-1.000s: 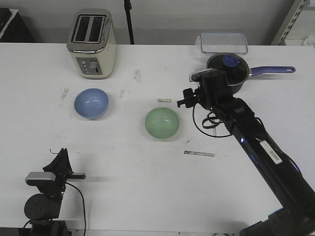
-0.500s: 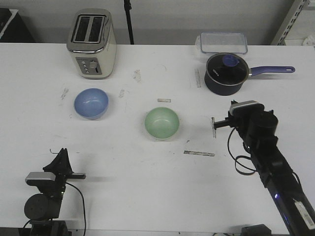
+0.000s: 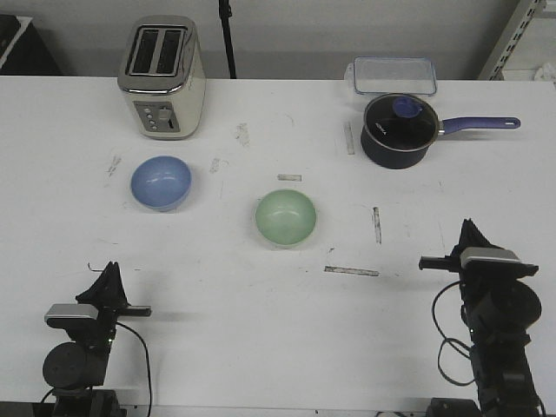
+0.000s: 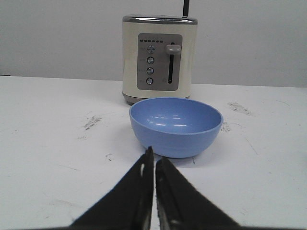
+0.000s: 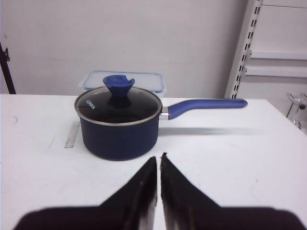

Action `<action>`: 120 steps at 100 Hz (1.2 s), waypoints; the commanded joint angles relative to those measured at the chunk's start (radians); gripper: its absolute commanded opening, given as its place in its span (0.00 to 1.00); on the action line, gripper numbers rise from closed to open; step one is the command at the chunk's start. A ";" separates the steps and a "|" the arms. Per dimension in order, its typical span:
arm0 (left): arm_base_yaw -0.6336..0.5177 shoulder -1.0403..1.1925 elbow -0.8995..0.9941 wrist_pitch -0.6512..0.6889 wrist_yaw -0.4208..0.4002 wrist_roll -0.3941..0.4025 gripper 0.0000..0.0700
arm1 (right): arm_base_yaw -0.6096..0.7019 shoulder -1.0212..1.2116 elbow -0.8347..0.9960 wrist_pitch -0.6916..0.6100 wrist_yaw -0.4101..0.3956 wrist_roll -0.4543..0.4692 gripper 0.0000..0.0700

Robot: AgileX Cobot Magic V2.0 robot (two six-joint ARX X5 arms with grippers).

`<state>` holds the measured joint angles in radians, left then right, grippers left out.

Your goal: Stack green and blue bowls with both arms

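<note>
Front view: my left gripper (image 3: 109,276) sits low in the lower left of the frame, my right gripper (image 3: 469,236) low in the lower right. Both are in the air over the front part of the white table (image 3: 261,330), well apart from each other and from the bowls.

Left wrist view: my left fingers (image 4: 139,191) are pressed together with only a hairline slit between the tips. Nothing is between them. They point straight at the blue bowl (image 4: 175,126), which stands upright, mouth up, just beyond the tips and not touching them. Behind the bowl, in line with it, stands the cream toaster (image 4: 159,58), control panel facing me.

Right wrist view: my right fingers (image 5: 144,191) are likewise closed to a thin slit and hold nothing. They aim at the dark blue saucepan (image 5: 119,127), glass lid on, knob up. Its handle (image 5: 206,104) runs out toward the right edge of the frame, so the pan's long axis lies across my line of sight. A clear lidded box (image 5: 125,79) sits right behind the pan.

Front view again, outward from the arms: blue bowl (image 3: 162,182) at centre left, green bowl (image 3: 286,217) near the middle of the frame, slightly lower and to its right. Both upright, mouths up, apart from one another, not stacked. Being round, they show no long axis. Toaster (image 3: 162,76) upper left, above the blue bowl. Saucepan (image 3: 400,130) upper right, handle toward the right edge, box (image 3: 393,75) above it. Short tape strips (image 3: 352,271) lie on the tabletop near the green bowl.
</note>
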<state>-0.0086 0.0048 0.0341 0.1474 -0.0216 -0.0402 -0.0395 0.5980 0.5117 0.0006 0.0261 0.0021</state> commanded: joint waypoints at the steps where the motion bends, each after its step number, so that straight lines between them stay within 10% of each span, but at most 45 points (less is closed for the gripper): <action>1: 0.002 -0.002 -0.023 0.011 -0.001 -0.002 0.00 | 0.002 -0.043 -0.013 0.006 -0.003 0.063 0.01; 120: 0.002 -0.002 -0.023 0.022 -0.019 -0.019 0.00 | 0.002 -0.317 -0.039 -0.098 0.000 0.080 0.01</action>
<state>-0.0086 0.0048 0.0341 0.1486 -0.0219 -0.0441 -0.0391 0.2821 0.4702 -0.1074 0.0261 0.0689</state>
